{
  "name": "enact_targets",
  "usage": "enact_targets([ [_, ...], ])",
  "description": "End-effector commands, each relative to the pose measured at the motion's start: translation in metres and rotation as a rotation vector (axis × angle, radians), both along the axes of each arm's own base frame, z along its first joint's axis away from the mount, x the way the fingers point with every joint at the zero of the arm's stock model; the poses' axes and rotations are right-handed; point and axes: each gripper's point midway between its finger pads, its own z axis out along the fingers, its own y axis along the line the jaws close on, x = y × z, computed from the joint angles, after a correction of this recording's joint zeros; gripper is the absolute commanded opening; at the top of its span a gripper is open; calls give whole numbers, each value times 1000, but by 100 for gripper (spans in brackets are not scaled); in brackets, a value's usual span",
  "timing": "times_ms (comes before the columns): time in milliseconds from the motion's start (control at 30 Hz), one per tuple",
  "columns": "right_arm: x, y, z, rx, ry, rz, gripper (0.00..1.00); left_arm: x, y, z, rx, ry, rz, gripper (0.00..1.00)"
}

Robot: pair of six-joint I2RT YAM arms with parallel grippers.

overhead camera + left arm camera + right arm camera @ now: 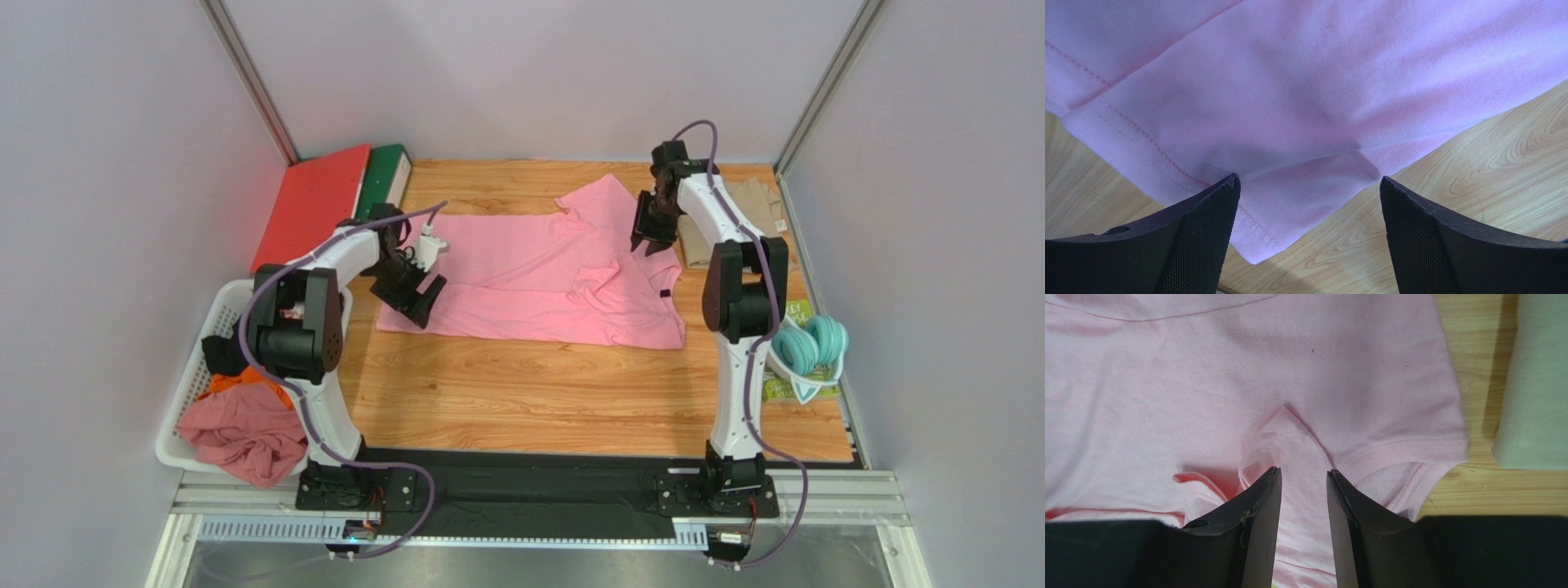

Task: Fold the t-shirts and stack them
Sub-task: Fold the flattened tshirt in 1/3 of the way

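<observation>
Pink t-shirt flat on tabletop, long axis left-right, neck rightward; dark label unreadable. Left end effector agape over hem corner; right end effector part open over sleeve fold.

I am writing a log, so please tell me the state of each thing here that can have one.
pink t-shirt: spread out, not yet folded.
khaki t-shirt: folded, lying apart from the pink one.
left gripper: open, over a hem corner of the pink t-shirt.
right gripper: part open over a raised fold of the pink t-shirt.
basket: holds crumpled clothes.
</observation>
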Motion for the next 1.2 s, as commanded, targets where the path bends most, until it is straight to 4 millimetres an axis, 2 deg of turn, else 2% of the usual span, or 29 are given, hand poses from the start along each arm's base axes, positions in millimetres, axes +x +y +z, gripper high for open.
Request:
enact_targets([
  [0,5,10,-7,65,10,74,38,14,-6,9,-31,-37,-6,90],
  [167,7,16,-25,95,45,100,35,19,-6,11,-29,-39,-1,90],
  [467,7,12,-34,137,69,91,32,19,-5,15,-24,-43,-5,90],
  [800,-4,29,-29,224,79,107,30,20,-5,12,-21,-39,0,90],
  [1167,-19,49,-27,221,94,153,29,19,-5,12,-22,-42,0,90],
])
